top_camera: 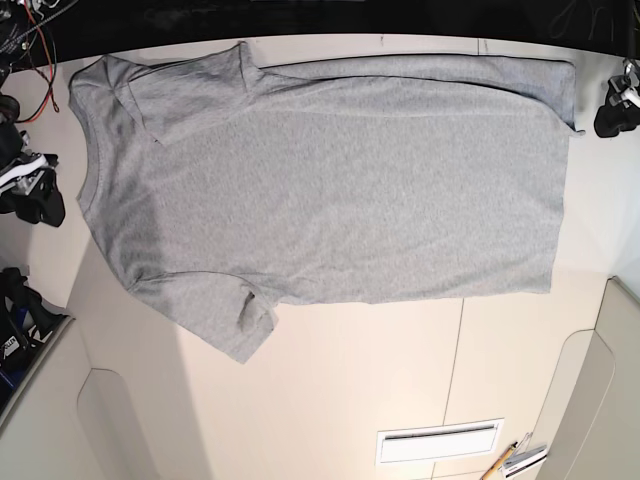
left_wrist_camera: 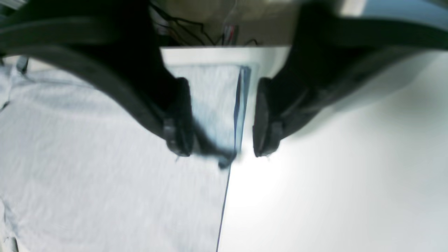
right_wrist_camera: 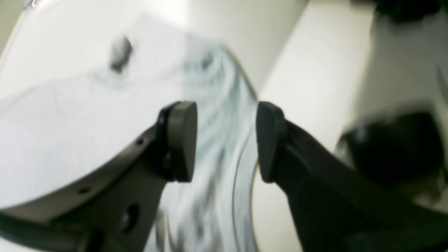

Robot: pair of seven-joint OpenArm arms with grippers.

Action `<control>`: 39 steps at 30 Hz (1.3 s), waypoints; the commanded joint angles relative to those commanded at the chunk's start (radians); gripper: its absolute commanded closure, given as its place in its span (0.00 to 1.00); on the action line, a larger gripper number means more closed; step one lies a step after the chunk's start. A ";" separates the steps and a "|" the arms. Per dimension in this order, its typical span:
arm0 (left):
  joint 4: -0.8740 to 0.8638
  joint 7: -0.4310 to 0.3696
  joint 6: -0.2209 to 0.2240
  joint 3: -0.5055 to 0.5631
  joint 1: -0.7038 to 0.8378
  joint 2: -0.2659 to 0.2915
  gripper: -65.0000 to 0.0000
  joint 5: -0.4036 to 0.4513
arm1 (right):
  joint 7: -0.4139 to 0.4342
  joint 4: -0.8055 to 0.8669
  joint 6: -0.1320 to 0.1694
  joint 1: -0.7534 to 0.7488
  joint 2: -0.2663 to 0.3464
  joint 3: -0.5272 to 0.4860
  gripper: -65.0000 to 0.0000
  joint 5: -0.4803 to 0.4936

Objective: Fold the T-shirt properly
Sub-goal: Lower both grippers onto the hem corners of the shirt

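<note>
- We see the T-shirt (top_camera: 330, 190) lying flat on the table (top_camera: 350, 390), plain grey side up, neck toward base view's left, hem toward its right.
- Top long edge is folded inward as a strip, w/ the upper sleeve tucked over; lower sleeve (top_camera: 235, 320) sticks out toward the table's near side, its tip curled.
- Left claw (left_wrist_camera: 222, 119): jaws apart, nothing between the pads, hanging over the shirt's edge in the wrist view. In base view it sits at the right edge (top_camera: 612, 105), just beside the hem corner.
- Right claw (right_wrist_camera: 225, 140): jaws spread, empty, above rippled grey fabric; wrist view is blurred so we can't tell if it touches the cloth. In base view it's at the left edge (top_camera: 30, 180), near the collar.
- Both wrist views are blurry, fabric detail unclear.
- White vent-like slot (top_camera: 438, 440) sits in the table near the front, well apart from the shirt.
</note>
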 joint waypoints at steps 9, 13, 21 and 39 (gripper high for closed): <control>-0.008 -0.109 0.000 0.072 -0.211 -0.013 0.45 0.151 | 0.066 -0.408 -0.006 0.292 0.124 -0.062 0.58 -0.047; -0.106 -0.158 0.000 0.175 -0.321 -0.019 0.40 0.223 | 0.152 -0.599 -0.006 0.409 0.154 -0.149 0.53 -0.114; -0.508 -0.229 0.000 0.372 -0.651 -0.087 0.40 0.329 | 0.312 -0.837 -0.007 0.536 0.156 -0.331 0.37 -0.242; -0.985 -0.328 0.000 0.618 -0.951 -0.014 0.40 0.386 | 0.441 -1.025 -0.006 0.563 0.137 -0.378 0.37 -0.324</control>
